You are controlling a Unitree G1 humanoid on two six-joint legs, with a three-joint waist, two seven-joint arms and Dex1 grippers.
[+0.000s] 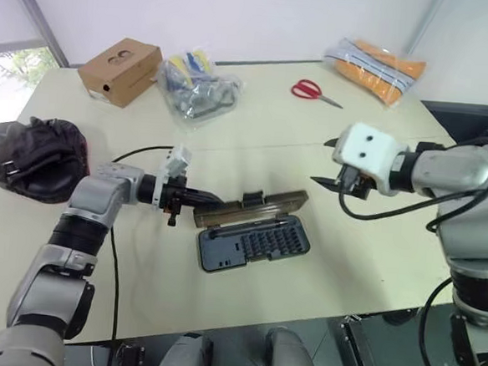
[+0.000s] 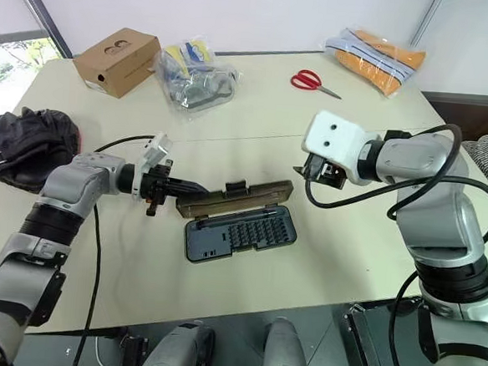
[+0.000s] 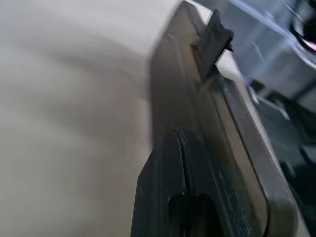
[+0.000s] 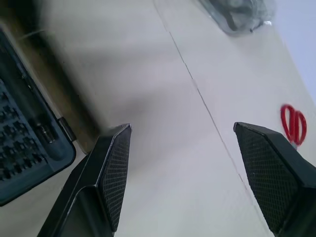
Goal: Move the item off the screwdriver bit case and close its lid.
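screwdriver bit case (image 1: pixel 253 241) open, smoky lid (image 1: pixel 250 209) half-raised

The pale beige bench (image 1: pixel 256 134) has a smooth, matt surface. The flat dark grey plastic bit case (image 1: pixel 252 242) is matt; its smoky brown translucent plastic lid (image 1: pixel 251 207) shows a slight gloss. The black padded mitt (image 1: pixel 32 153), far left, looks soft and creased. The brown box (image 1: pixel 119 71), upper left, is matt cardboard. The right hand (image 4: pixel 180 173) has finely textured black finger pads (image 4: pixel 117 173).
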